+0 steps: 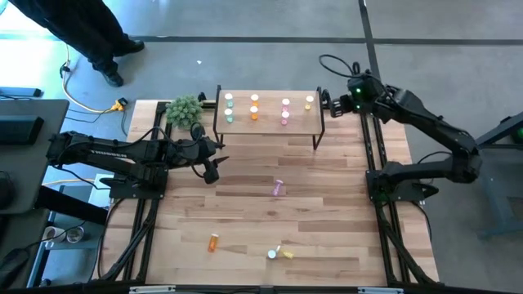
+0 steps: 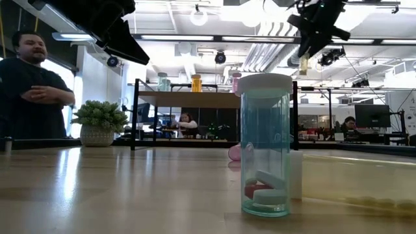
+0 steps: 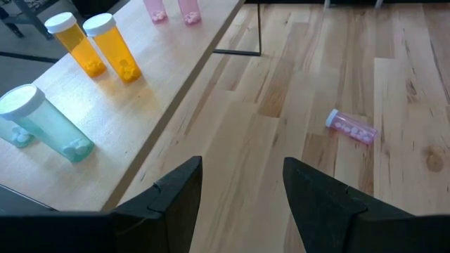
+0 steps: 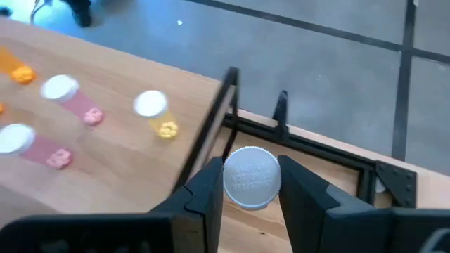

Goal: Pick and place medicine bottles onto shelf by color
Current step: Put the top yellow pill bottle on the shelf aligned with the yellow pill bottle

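Right wrist view: bottle clamped btwn right gripper fingers.

Shelf bears upright bottles; table (light wood) carries fallen ones.

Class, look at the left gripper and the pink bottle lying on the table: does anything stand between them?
Nothing visible does. The left gripper is open, and only bare table lies between it and the pink bottle.
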Motion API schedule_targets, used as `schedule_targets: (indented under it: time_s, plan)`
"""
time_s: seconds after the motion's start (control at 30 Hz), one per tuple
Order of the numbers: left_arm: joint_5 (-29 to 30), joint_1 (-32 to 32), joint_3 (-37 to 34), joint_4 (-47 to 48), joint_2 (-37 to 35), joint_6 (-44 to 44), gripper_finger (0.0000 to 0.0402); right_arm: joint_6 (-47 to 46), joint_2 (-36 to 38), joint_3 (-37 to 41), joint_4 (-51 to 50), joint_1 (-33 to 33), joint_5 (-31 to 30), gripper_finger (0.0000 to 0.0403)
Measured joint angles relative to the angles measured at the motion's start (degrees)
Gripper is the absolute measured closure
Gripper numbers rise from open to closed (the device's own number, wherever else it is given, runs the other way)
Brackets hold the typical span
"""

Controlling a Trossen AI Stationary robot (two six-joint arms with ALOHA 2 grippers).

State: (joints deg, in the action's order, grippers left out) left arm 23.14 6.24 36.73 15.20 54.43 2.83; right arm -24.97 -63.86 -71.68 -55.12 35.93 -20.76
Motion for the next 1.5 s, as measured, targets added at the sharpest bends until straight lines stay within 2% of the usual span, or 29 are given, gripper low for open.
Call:
schedule_targets:
  time_s: [0.67, 1.0, 1.5]
  plan:
    - [0.0, 0.0, 0.0, 0.0, 0.0, 0.0, 0.0211, 4.5, -14.2, -9.2, 0.1, -10.0, 4.5, 0.0302]
    - [0.0, 0.0, 0.0, 0.0, 0.0, 0.0, 0.0211, 6.0, -19.6, -9.8, 0.1, -10.2, 6.2, 0.0302]
    - [0.0, 0.0, 0.0, 0.0, 0.0, 0.0, 0.0211, 5.5, -21.7, -9.7, 0.0, -9.8, 7.5, 0.0302]
